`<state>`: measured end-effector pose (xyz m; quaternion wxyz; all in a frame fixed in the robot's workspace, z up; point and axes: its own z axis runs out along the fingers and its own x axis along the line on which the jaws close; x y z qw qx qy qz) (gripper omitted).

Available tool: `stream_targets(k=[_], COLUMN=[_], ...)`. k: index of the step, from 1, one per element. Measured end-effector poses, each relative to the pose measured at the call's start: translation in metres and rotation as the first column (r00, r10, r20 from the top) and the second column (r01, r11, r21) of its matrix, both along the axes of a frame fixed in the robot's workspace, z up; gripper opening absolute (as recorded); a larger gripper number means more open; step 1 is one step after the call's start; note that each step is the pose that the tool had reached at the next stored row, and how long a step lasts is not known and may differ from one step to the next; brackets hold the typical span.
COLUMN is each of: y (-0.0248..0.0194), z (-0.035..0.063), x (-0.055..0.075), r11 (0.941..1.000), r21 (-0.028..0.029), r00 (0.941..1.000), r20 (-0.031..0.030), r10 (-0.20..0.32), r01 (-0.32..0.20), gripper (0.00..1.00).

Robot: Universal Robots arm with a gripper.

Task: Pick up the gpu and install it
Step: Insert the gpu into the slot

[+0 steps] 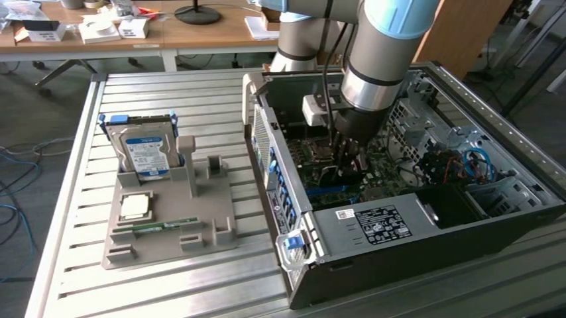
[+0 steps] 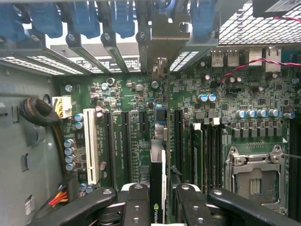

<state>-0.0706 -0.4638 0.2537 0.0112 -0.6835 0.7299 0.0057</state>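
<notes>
Two black fingers (image 2: 136, 207) of the claw (image 2: 157, 207) clamp the gpu (image 2: 157, 188) edge-on, held above the motherboard (image 2: 131, 127) inside the open computer case (image 1: 372, 228). Beside the case, a grey holder (image 1: 168, 218) carries a hard drive (image 1: 146, 149).

Silver-grey arm (image 1: 376, 73) with pale blue joint caps, black cable, black screw-studded pincer (image 2: 158, 207).

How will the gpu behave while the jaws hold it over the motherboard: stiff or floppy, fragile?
The gpu looks like a thin, flat card held on edge between the jaws, so it is probably stiff, not floppy. Being so thin, it may tilt if pushed sideways. Its bare board is likely fragile above the motherboard slots.
</notes>
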Motion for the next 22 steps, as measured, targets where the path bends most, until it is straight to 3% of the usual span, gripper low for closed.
stream_targets(k=[22], y=[0.0002], z=[-0.0033], x=[-0.0011], r11=[1.0], r21=[0.0002], r00=[1.0], r20=[0.0001], r10=[0.0], r01=[0.0], gripper=[0.26])
